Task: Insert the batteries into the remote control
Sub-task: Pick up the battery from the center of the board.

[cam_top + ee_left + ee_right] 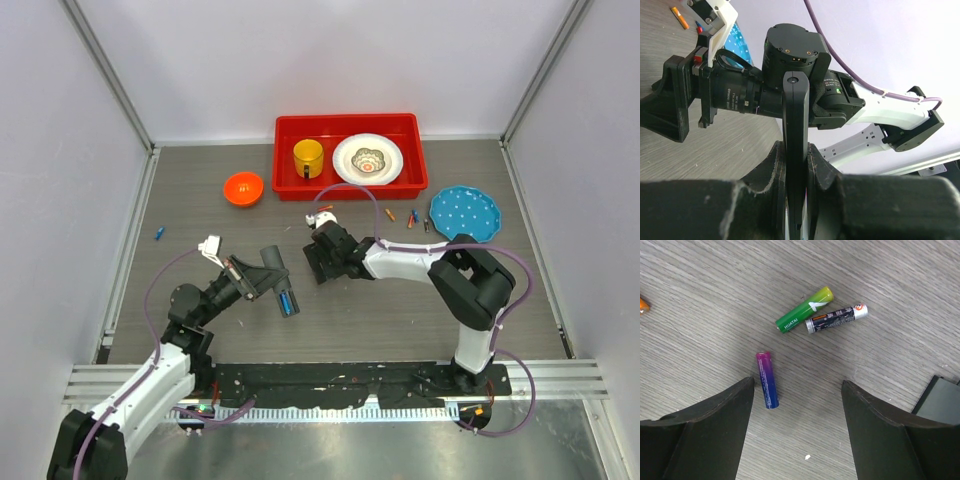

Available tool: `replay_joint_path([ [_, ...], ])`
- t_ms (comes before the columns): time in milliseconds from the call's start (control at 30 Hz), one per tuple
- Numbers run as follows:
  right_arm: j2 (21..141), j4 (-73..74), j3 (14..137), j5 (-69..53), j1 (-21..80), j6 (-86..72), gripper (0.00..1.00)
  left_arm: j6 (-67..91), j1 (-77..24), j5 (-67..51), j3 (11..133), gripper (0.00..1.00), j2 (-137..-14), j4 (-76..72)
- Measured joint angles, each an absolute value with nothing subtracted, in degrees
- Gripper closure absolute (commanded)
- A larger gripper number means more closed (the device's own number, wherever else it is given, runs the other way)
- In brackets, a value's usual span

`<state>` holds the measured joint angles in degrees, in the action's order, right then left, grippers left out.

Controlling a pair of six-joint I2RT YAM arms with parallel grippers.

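- Remote control [794, 140] is up off the surface, a slim black plastic bar seen edge-on and clenched tight between the left fingers [767, 175]. Its lower end is held between their rough dark pads.
- Right fingers [715, 430] hang spread wide and released, gripping nothing, over the grey wood-grain surface [890, 285].
- Purple-and-blue battery [767, 380], a small glossy cylinder, lies flat just beside one of those fingers.
- Green battery [805, 309] and black battery [836, 318] with a silver cap lie side by side a little further off, close to touching.
- Orange tip [642, 305] at the frame's edge is cut off, so I can't tell what it is.
- Grey slab [940, 400] at the opposite edge is also cropped, with only a flat corner showing.
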<state>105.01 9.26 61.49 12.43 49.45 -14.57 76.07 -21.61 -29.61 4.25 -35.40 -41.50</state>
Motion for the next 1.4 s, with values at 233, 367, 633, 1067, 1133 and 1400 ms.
replay_joint_path([
  [233, 104.97, 9.06, 61.45, 12.4, 49.52, -15.11, 0.27, 76.09, -21.61, -29.61, 3.88, 1.0, -35.46, -42.11],
  [367, 104.92, 8.97, 61.34, 12.49, 49.74, -15.11, 0.43, 76.09, -21.61, -29.61, 3.6, 1.0, -35.62, -42.17],
  [633, 105.3, 9.02, 61.73, 13.08, 51.2, -14.35, 0.56, 76.12, -21.61, -29.61, 3.49, 1.0, -35.66, -42.19],
  [1067, 105.8, 9.43, 62.24, 15.68, 53.15, -15.14, 0.99, 76.14, -21.61, -29.58, 3.4, 1.0, -35.66, -42.17],
  [1133, 105.73, 9.45, 62.11, 16.51, 53.19, -15.84, 0.99, 76.12, -21.61, -29.58, 3.4, 1.0, -35.66, -42.17],
  [1400, 103.42, 12.71, 60.36, 18.35, 53.21, -16.86, 0.99, 76.12, -21.61, -29.58, 3.4, 1.0, -36.51, -42.19],
])
